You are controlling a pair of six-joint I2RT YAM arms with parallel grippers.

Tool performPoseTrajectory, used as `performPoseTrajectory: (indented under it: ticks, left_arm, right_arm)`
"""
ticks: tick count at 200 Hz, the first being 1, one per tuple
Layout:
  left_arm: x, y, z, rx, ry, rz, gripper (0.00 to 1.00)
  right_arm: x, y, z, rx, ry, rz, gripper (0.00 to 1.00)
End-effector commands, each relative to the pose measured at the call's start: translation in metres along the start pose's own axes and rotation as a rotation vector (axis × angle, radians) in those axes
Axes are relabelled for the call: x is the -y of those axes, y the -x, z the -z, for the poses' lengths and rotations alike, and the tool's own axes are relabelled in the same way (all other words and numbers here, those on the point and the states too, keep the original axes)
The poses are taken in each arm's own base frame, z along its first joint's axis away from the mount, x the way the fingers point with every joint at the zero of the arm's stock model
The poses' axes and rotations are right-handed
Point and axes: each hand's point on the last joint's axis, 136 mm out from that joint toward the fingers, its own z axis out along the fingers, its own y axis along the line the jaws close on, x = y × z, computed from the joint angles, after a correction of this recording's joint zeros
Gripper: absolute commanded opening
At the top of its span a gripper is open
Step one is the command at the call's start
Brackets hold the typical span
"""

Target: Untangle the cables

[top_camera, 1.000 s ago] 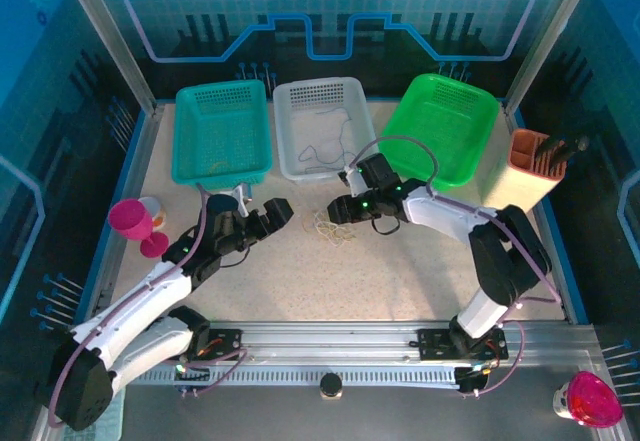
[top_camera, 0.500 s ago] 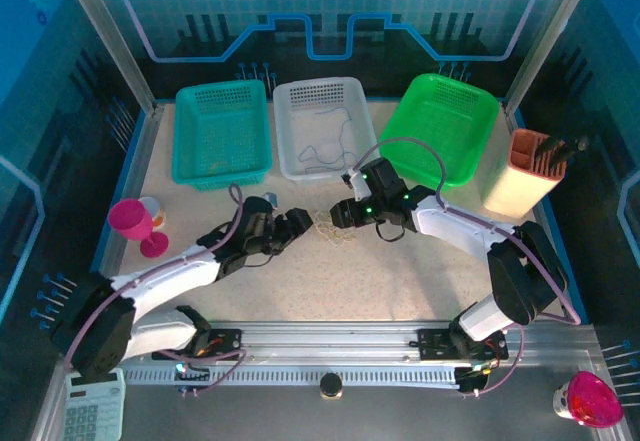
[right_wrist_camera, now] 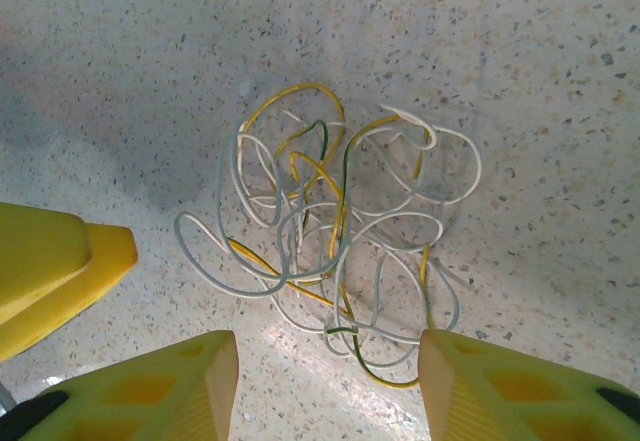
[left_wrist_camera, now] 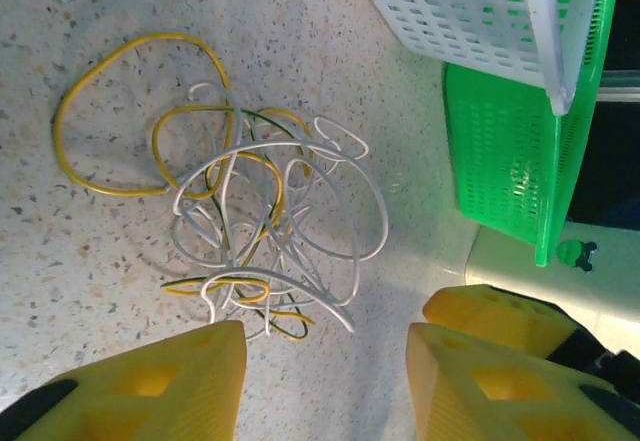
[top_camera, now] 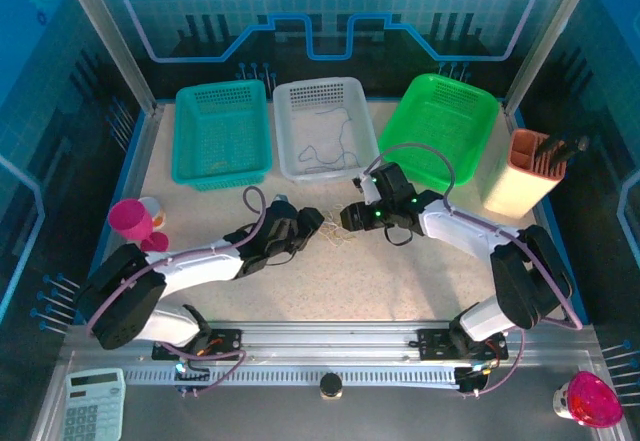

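Observation:
The cables [top_camera: 331,228] lie as one small tangle of thin white, yellow and dark green wires on the speckled table, between my two grippers. My left gripper [top_camera: 312,223] sits just left of the tangle, and in its wrist view the cables [left_wrist_camera: 265,226] lie just ahead of the left gripper [left_wrist_camera: 325,366], whose jaws stand apart with bare table between them. My right gripper [top_camera: 350,219] sits just right of the tangle. In the right wrist view the cables [right_wrist_camera: 335,251] reach down to the gap of the right gripper [right_wrist_camera: 325,386], which is open and holds nothing.
Behind the tangle stand a teal basket [top_camera: 222,92], a white basket [top_camera: 320,86] holding a thin dark wire [top_camera: 322,151], and a green basket [top_camera: 440,126]. A pink cup [top_camera: 130,219] is at the left, an orange holder [top_camera: 530,171] at the right, a calculator [top_camera: 95,406] at front left.
My left arm has stretched rightwards until its gripper reached the tangle, and its jaws have narrowed. The right gripper has shifted a little to the right.

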Motion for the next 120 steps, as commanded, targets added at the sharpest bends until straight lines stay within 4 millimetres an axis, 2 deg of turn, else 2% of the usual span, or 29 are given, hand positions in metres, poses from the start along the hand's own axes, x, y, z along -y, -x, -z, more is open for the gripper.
performPoseTrajectory:
  ticks: [1,76,120]
  left_arm:
    - [0.013,0.004,-0.006,0.037,-0.034,0.047,0.44]
    - [0.008,0.001,-0.016,0.044,-0.023,0.065,0.31]
    - [0.012,0.000,-0.021,0.035,-0.034,0.036,0.11]
  right_arm:
    - [0.003,-0.003,0.005,0.015,0.011,0.008,0.52]
    - [0.000,-0.004,0.002,0.017,0.036,0.007,0.52]
    - [-0.004,-0.004,-0.004,0.013,0.070,0.017,0.53]
